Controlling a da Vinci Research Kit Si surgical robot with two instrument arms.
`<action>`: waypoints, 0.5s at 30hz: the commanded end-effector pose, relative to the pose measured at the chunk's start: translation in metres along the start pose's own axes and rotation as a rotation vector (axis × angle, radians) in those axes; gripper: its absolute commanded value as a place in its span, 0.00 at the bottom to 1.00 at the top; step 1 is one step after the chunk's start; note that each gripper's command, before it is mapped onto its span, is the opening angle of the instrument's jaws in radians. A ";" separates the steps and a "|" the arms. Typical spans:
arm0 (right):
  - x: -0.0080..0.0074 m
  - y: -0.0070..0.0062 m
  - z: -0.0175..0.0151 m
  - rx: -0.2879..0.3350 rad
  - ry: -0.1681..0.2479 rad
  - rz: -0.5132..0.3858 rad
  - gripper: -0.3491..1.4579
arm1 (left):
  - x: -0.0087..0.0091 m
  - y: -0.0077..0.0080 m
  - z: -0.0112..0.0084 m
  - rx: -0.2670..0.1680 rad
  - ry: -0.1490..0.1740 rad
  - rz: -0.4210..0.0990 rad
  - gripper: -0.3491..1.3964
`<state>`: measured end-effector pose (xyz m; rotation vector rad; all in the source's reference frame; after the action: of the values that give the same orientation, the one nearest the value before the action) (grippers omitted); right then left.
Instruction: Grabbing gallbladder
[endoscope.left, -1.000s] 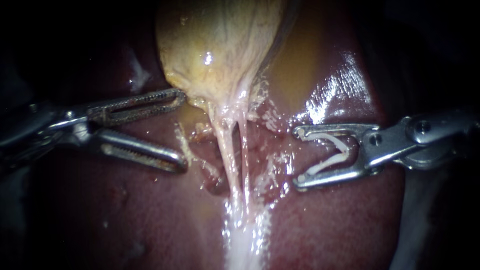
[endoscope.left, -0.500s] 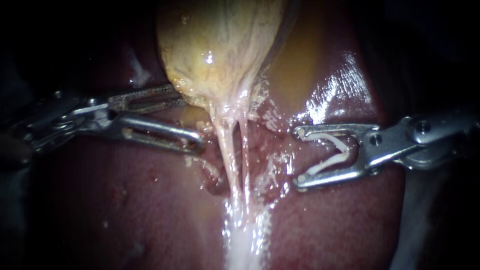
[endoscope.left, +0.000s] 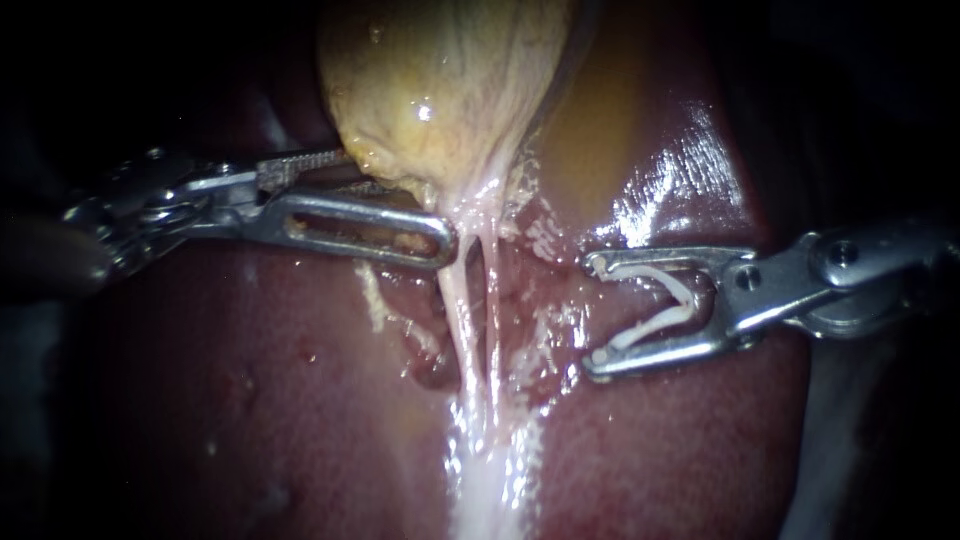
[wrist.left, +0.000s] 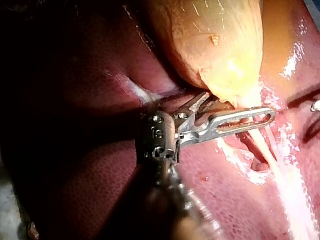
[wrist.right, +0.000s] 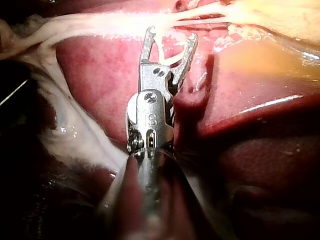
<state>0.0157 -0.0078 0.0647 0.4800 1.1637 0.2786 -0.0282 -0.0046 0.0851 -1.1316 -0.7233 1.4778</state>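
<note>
Approach is the news: a second ago my left tool (endoscope.left: 425, 205) stood wide open short of the gallbladder (endoscope.left: 440, 90), and since then it has slid forward with its jaws still open. They now stand parted around the gallbladder's narrow lower end. One jaw slips out of sight behind the yellow sac and the other lies flat under it, its tip just reaching the pale tubes (endoscope.left: 465, 330) that trail away beyond. The left wrist view agrees, though I cannot see how deep the hidden jaw sits. I judge the grab as not yet made; closing the jaws would make it. My right tool (endoscope.left: 597, 315) has not stirred: it waits well apart, across the tubes, jaws spread around a white clip (endoscope.left: 665, 305) seated against both, over the liver (endoscope.left: 250, 400).
</note>
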 end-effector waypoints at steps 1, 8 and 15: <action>-0.0001 0.0000 0.0000 0.000 0.000 0.000 0.46 | -0.0001 0.0000 0.0000 0.002 0.000 -0.020 0.53; 0.0000 0.0000 0.0001 -0.001 0.000 0.000 0.46 | -0.0006 0.0001 -0.0002 0.009 -0.008 -0.046 0.33; 0.0000 0.0000 0.0001 -0.001 0.000 0.000 0.46 | -0.0008 0.0001 -0.0009 0.017 -0.021 -0.044 0.00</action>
<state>0.0158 -0.0078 0.0647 0.4796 1.1633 0.2791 -0.0274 -0.0055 0.0849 -1.0780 -0.7427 1.4586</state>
